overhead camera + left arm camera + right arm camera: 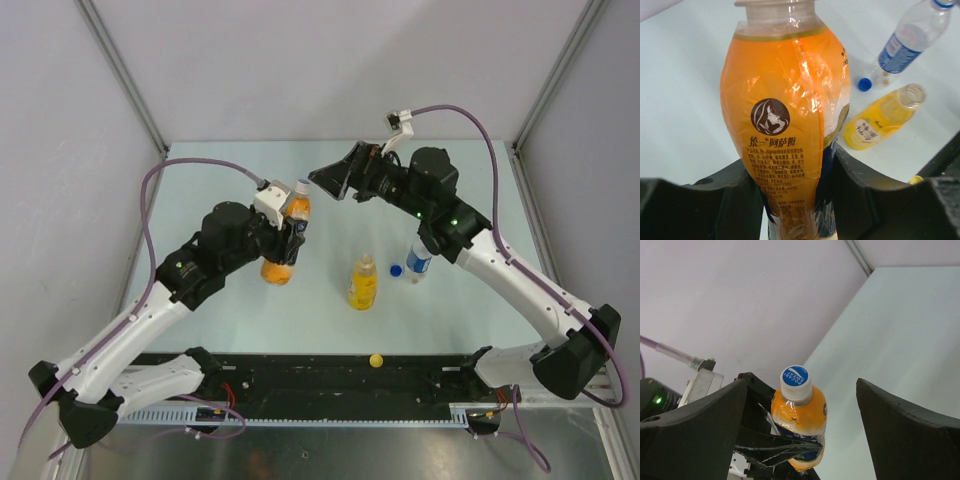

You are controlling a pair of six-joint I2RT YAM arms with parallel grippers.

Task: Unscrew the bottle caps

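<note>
My left gripper [290, 240] [792, 160] is shut on the middle of the orange bottle [280, 268] [785, 115] [801, 420] and holds it tilted above the table. Its white cap with a blue top [301, 187] [794, 382] sits on the neck. My right gripper [326, 180] [801, 385] is open, just right of that cap in the top view; in the right wrist view the cap lies between its spread fingers [905, 430] without touching them. The yellow bottle [363, 283] [882, 117] stands with an open mouth. A blue cap [396, 270] [864, 84] lies beside the clear bottle [418, 262] [905, 45].
A yellow cap [376, 361] [915, 179] lies at the table's near edge by the black rail [330, 385]. Grey walls enclose the table [480, 310] on three sides. Purple cables arc over both arms.
</note>
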